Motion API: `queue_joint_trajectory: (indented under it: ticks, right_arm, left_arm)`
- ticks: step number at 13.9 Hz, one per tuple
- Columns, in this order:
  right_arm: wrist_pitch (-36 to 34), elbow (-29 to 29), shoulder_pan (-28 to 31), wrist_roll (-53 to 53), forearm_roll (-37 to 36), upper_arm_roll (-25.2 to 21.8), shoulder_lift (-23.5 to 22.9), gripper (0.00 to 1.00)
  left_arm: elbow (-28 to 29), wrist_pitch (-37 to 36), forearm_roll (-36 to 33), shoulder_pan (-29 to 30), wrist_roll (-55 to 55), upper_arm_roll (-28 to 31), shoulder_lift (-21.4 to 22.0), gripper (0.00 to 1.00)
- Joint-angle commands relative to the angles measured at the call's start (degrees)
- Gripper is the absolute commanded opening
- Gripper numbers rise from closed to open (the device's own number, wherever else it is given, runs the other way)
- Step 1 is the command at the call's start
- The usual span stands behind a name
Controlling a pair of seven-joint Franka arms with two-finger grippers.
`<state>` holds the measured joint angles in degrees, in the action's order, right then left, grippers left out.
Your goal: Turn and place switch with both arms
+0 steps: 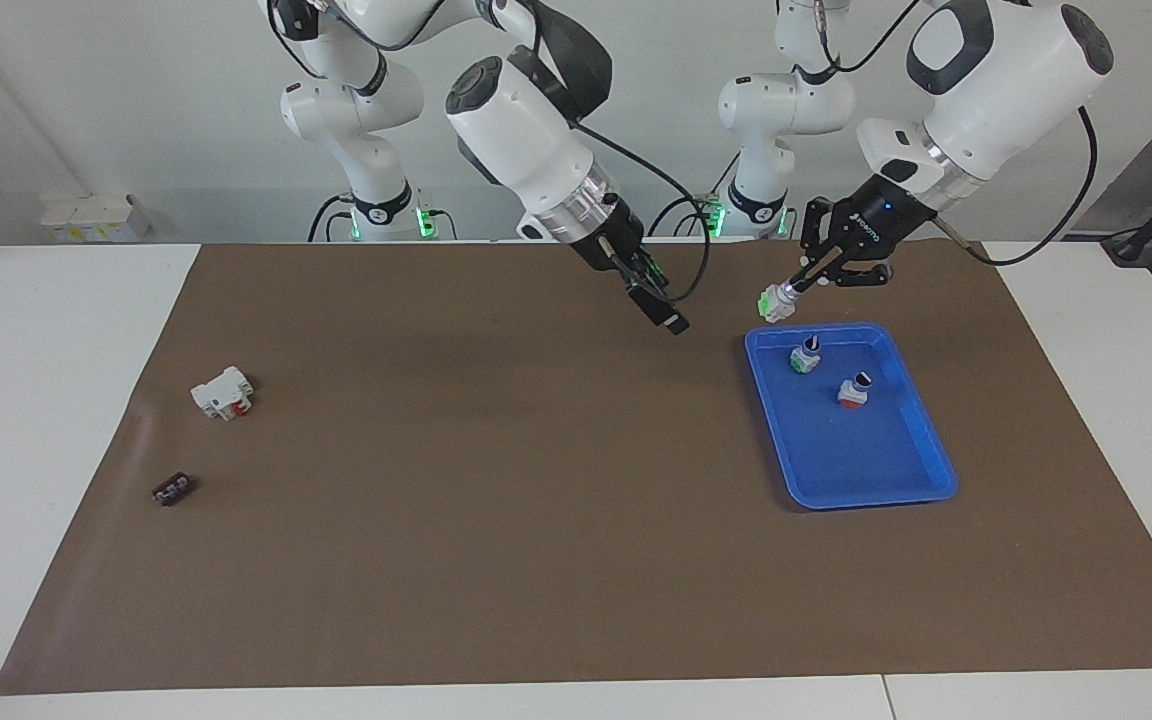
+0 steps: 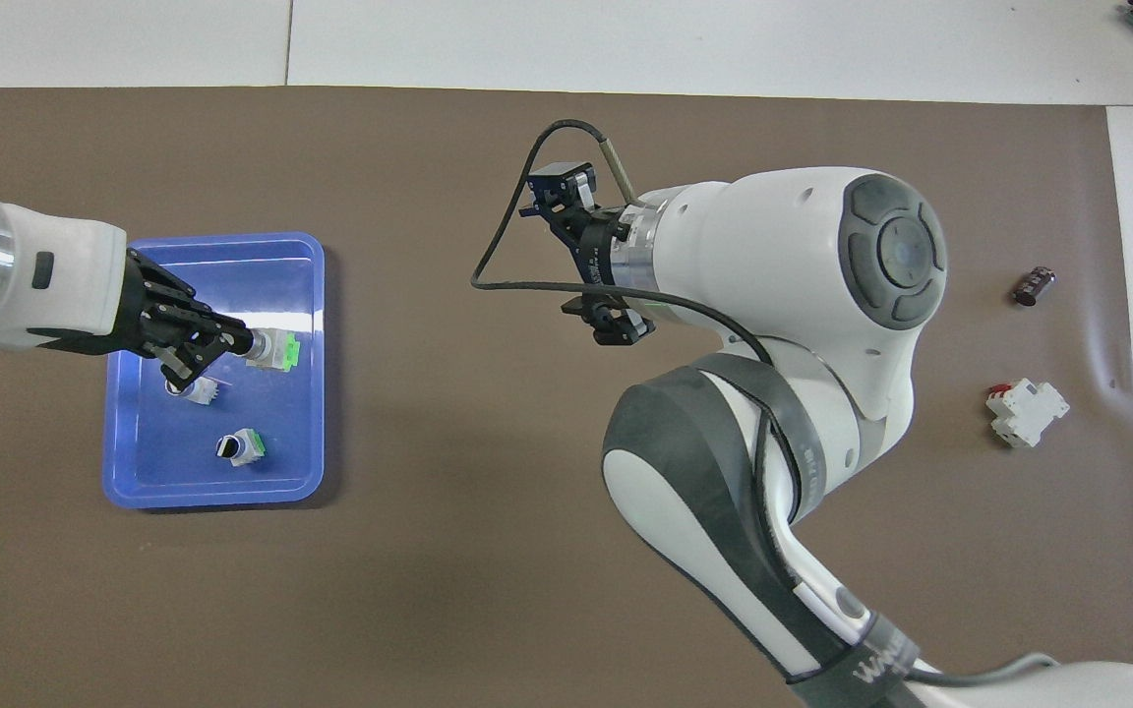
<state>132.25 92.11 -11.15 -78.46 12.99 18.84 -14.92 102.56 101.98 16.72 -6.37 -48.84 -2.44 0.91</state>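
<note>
Robotics lab, two white arms [image 1: 536,130] mounted at a brown-matted table [image 1: 536,560], plain white walls

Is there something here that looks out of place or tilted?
Nothing looks damaged or spilled. The switch is held tilted in the air by the left tool, over the blue tray. Two other switches stand in the tray. The right tool hangs over the mat.

The left claw [image 1: 804,280] grips the switch [image 1: 774,303] by its knob, green end lowest, in the air over the blue tray [image 1: 921,440]. Below it in the tray stand a green-ended switch [image 1: 805,357] and a red-ended switch [image 1: 854,390]. The right claw [image 1: 661,305] hangs over bare brown mat [image 1: 486,500] beside the left claw, apart from it.
</note>
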Motion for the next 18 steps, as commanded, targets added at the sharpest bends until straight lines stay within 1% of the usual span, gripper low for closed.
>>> queue_joint_trajectory:
  ticks: [1,3,5,7,8,10,13,14,15,16,17,18]
  right_arm:
    - [-3.38,1.76,3.49,10.92,-6.27,0.41,1.65,1.0]
    - [-7.51,1.49,5.51,17.87,-14.27,0.5,1.65,1.0]
    - [-12.25,1.23,6.31,24.55,-17.98,-0.55,2.35,1.0]
    - [-17.44,1.23,6.31,32.28,-18.26,-4.23,4.8,1.0]
    - [-20.16,1.23,6.31,36.84,-18.26,-6.68,6.47,1.0]
    - [-25.78,1.23,6.4,45.72,-17.74,-10.56,9.8,1.0]
    - [-32.91,1.14,6.66,55.4,-17.03,-16.01,14.03,1.0]
    - [-34.93,1.05,7.19,58.57,-16.42,-16.89,15.35,1.0]
    - [-36.69,1.14,8.24,60.69,-15.02,-17.43,16.66,1.0]
    - [-38.28,1.14,9.03,62.19,-13.79,-18.13,17.9,1.0]
    - [-39.69,0.88,9.65,63.77,-13.52,-18.31,18.69,1.0]
    - [-42.05,-0.51,9.74,66.05,-13.51,-18.48,18.7,1.0]
  left_arm:
    - [0.62,4.01,-5.36,-1.71,-0.73,0.33,-3.53,0.0]
    - [2.99,7.95,-9.49,-1.72,-1.08,0.33,-5.12,0.0]
    - [7.8,13.74,-11.27,-1.2,-2.57,0.33,-4.95,0.0]
    - [11.6,17.36,-11.44,-0.4,-6.08,0.59,-4.6,0.0]
    - [13.09,17.99,-11.53,-0.31,-7.05,0.85,-4.25,0.0]
    - [15.38,20.18,-13.46,1.0,-8.55,0.77,-4.25,0.0]
    - [18.46,24.22,-13.47,1.18,-8.56,0.77,-4.34,0.0]
    - [18.38,24.23,-13.47,1.09,-8.56,0.77,-4.33,0.0]
    - [18.47,24.23,-13.47,1.09,-8.56,0.77,-4.33,0.37]
    - [18.47,23.45,-13.47,1.09,-8.56,0.77,-4.25,0.46]
    - [18.12,23.01,-13.47,1.01,-8.56,0.77,-4.33,0.47]
    - [17.77,22.57,-13.47,0.92,-8.38,0.77,-4.33,0.5]
